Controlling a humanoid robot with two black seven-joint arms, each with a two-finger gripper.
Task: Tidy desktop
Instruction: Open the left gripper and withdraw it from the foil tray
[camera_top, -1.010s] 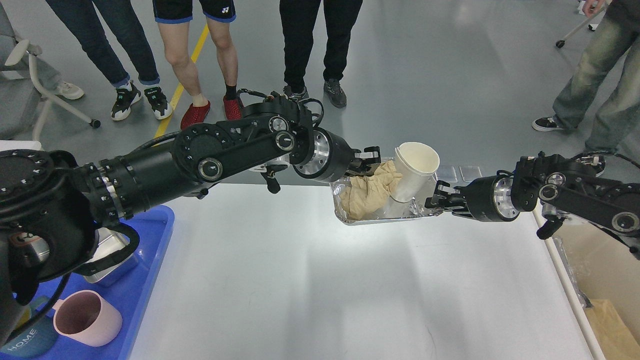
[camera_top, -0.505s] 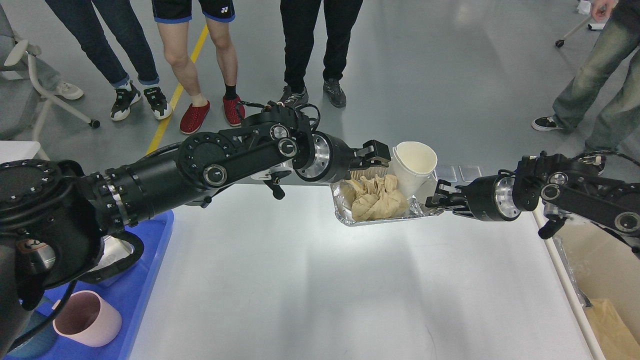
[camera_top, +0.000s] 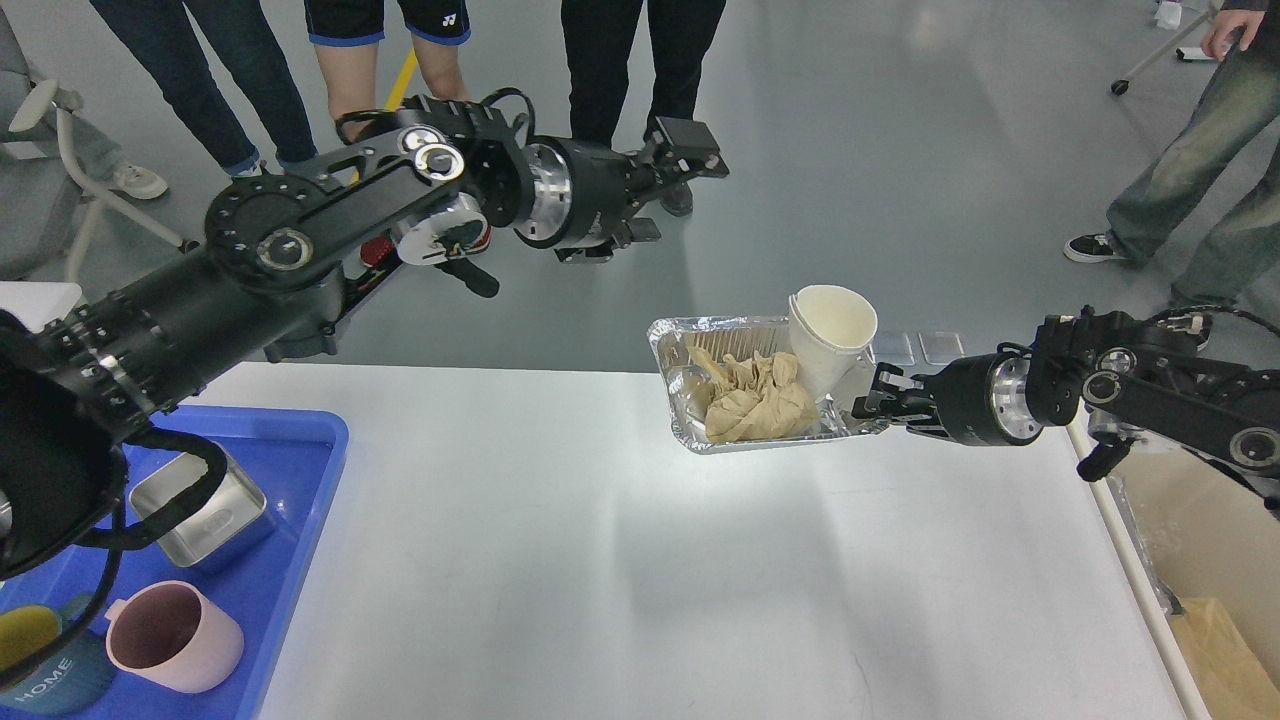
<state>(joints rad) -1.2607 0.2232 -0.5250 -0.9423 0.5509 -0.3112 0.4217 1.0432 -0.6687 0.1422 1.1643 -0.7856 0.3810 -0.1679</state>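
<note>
Desktop (camera_top: 640, 560): fills the lower middle of our head view; its far edge runs across at mid-height, its right edge at 4 o'clock.
Foil tray (camera_top: 690, 440): held up in the air by the right gripper, just right of the middle of our view; we judge it serves as a carrier for the rubbish.
Contents: a crumpled brown paper (camera_top: 755, 400) and a paper cup (camera_top: 830, 335) leaning at the tray's right end.
Right gripper (camera_top: 868, 405): fingers closed on the tray's right rim, a grip for carrying (likely toward the beige bin (camera_top: 1215, 600) at 4 o'clock).
Left gripper (camera_top: 690, 150): raised at 12 o'clock, well clear of the tray, holding nothing; how far its fingers part we cannot tell.
Blue tray (camera_top: 300, 520): at 8 o'clock, with a pink mug (camera_top: 175, 640) and a steel box (camera_top: 205, 505).
Open room: the desktop's middle offers free passage; bystanders' legs stand beyond the far edge.
</note>
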